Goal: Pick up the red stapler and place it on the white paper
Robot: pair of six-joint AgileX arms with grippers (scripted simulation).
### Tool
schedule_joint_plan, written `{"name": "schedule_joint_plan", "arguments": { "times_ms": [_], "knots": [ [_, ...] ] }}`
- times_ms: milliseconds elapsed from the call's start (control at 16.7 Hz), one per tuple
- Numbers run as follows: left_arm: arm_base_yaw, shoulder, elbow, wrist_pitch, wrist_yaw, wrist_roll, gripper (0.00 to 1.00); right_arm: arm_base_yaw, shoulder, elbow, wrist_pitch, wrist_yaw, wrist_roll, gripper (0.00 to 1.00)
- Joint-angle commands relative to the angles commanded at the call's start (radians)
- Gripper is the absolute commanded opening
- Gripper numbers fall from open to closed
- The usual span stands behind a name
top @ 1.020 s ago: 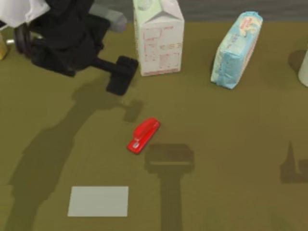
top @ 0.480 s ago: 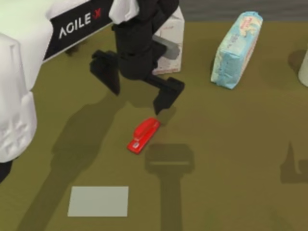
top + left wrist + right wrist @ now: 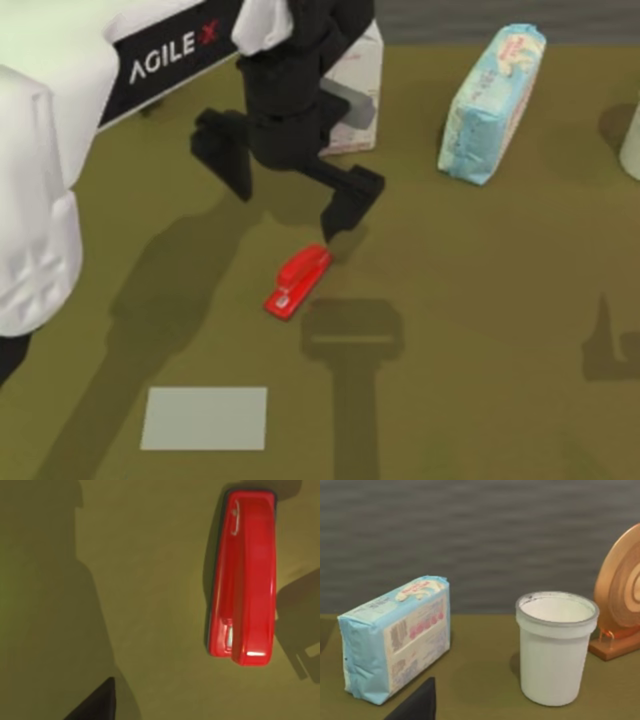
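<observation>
Fingers [image 3: 222, 152] spread above the red stapler [image 3: 298, 281].

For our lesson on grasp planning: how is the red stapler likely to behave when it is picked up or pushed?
The red stapler looks rigid, so it should probably hold its shape when squeezed. Its glossy, rounded top, seen in the left wrist view, may be slippery. It lies flat and elongated on the table, so a push would likely slide or swivel it rather than roll it.
</observation>
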Motion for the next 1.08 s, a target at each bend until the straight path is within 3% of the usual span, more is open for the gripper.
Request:
{"name": "schedule_joint_plan", "arguments": {
  "times_ms": [420, 780, 1080],
  "knots": [
    [0.000, 0.059, -0.219, 0.288, 0.001, 0.002, 1.00, 0.000, 0.000, 0.000, 0.000, 0.000, 0.000, 1.00],
    [0.000, 0.072, -0.257, 0.331, 0.001, 0.003, 1.00, 0.000, 0.000, 0.000, 0.000, 0.000, 0.000, 1.00],
    [0.000, 0.072, -0.257, 0.331, 0.001, 0.003, 0.62, 0.000, 0.000, 0.000, 0.000, 0.000, 0.000, 1.00]
  ]
}}
